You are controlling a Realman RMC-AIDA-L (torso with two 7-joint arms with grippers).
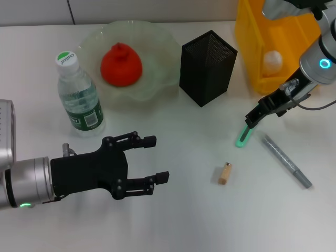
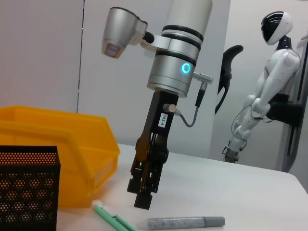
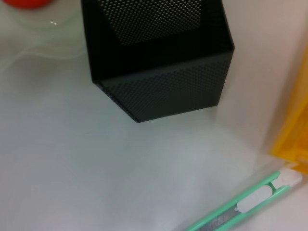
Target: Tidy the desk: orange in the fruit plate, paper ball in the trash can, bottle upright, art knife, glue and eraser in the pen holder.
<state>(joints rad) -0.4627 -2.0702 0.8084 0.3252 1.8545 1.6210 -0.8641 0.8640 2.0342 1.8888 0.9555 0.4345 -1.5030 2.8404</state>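
Observation:
The red-orange orange (image 1: 121, 64) lies in the pale-green fruit plate (image 1: 157, 86). To the plate's left, the bottle (image 1: 79, 97) stands upright. The black mesh pen holder (image 1: 207, 66) is right of the plate, and the paper ball (image 1: 273, 60) rests inside the yellow trash can (image 1: 252, 47). A green art knife (image 1: 242, 136) lies flat on the table with my right gripper (image 1: 251, 121) just above its far end, apart from it. The grey glue stick (image 1: 287, 161) and tan eraser (image 1: 225, 173) lie nearby. My left gripper (image 1: 152, 160) hovers open below the bottle, holding nothing.
In the left wrist view the right gripper (image 2: 143, 201) hangs between the art knife (image 2: 113, 217) and the glue stick (image 2: 185, 222), with the trash can (image 2: 57, 139) and pen holder (image 2: 26, 187) close beside. A white humanoid robot (image 2: 262, 96) stands far behind the table.

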